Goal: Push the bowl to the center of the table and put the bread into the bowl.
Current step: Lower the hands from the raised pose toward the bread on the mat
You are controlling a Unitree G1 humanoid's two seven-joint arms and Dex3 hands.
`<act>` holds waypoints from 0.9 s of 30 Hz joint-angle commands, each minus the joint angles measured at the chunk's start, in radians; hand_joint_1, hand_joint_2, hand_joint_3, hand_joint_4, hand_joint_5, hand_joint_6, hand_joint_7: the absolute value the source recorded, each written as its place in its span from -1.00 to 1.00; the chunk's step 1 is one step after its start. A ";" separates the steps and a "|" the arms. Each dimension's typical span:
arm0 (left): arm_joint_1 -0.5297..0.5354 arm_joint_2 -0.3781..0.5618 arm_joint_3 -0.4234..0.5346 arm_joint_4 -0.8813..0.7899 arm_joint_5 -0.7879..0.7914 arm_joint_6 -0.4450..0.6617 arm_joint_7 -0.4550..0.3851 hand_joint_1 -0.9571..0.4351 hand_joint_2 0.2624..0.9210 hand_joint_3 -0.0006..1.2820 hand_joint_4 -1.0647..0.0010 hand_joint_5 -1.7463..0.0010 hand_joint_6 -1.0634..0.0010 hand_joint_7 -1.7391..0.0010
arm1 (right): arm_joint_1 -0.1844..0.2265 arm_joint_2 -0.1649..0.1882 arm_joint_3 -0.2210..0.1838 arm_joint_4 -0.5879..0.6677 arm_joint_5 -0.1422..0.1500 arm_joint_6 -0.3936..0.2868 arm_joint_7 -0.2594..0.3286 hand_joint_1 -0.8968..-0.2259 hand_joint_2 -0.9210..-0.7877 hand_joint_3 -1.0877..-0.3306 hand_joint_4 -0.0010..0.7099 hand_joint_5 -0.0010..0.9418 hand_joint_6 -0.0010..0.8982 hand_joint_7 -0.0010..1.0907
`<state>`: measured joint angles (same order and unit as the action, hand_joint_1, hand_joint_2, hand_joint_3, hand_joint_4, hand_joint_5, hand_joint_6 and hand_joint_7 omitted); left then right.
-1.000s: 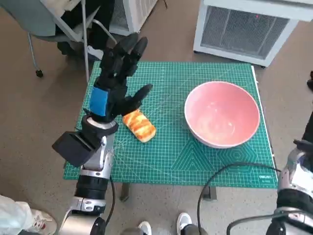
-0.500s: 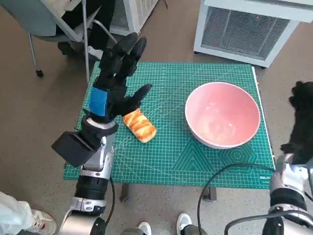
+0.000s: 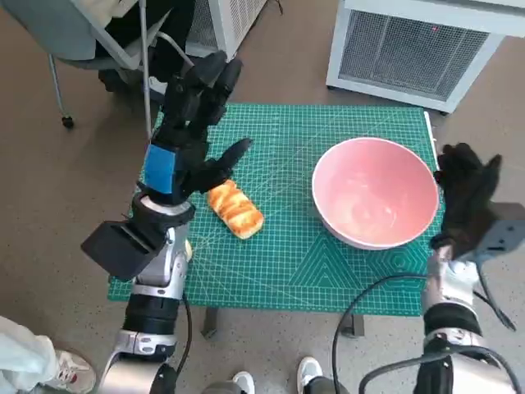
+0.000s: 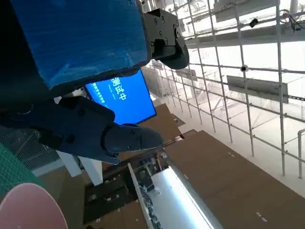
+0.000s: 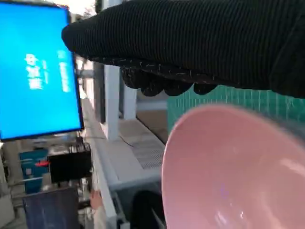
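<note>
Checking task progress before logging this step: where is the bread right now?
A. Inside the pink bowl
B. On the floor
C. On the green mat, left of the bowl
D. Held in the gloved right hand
C: the bread lies on the green mat, apart from the empty pink bowl.
</note>
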<state>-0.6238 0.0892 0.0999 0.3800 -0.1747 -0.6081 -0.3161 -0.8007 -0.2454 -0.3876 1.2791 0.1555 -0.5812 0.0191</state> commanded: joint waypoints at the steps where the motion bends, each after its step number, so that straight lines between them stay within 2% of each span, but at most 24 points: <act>1: 0.028 0.015 0.009 -0.018 -0.003 -0.002 0.007 -0.11 1.00 -0.53 0.36 0.99 0.80 0.32 | -0.016 0.035 0.009 0.024 -0.007 0.037 -0.016 0.30 -1.00 -0.33 -0.36 -0.96 -0.80 -0.24; 8: 0.048 0.028 0.018 -0.031 -0.002 -0.003 0.010 -0.16 1.00 -0.54 0.36 1.00 0.74 0.38 | -0.048 0.056 0.030 0.031 -0.023 0.065 -0.012 0.33 -1.00 -0.40 -0.35 -0.97 -0.79 -0.25; 15: 0.077 0.040 0.022 -0.056 0.008 -0.002 0.023 -0.16 1.00 -0.55 0.36 1.00 0.68 0.46 | -0.080 0.081 0.050 0.035 -0.027 0.082 -0.017 0.29 -1.00 -0.47 -0.39 -0.99 -0.81 -0.26; 21: 0.098 0.054 0.030 -0.067 0.018 -0.004 0.033 -0.13 1.00 -0.55 0.37 0.99 0.65 0.54 | -0.110 0.107 0.050 0.040 -0.029 0.108 -0.022 0.32 -1.00 -0.48 -0.37 -0.99 -0.82 -0.27; 27: 0.110 0.068 0.037 -0.067 0.015 -0.009 0.036 -0.19 1.00 -0.56 0.38 1.00 0.63 0.58 | -0.142 0.131 0.050 0.044 -0.031 0.143 -0.027 0.33 -1.00 -0.47 -0.35 -0.98 -0.80 -0.28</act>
<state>-0.5273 0.1453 0.1288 0.3320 -0.1617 -0.6087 -0.2858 -0.9373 -0.1345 -0.3387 1.3024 0.1287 -0.4726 0.0028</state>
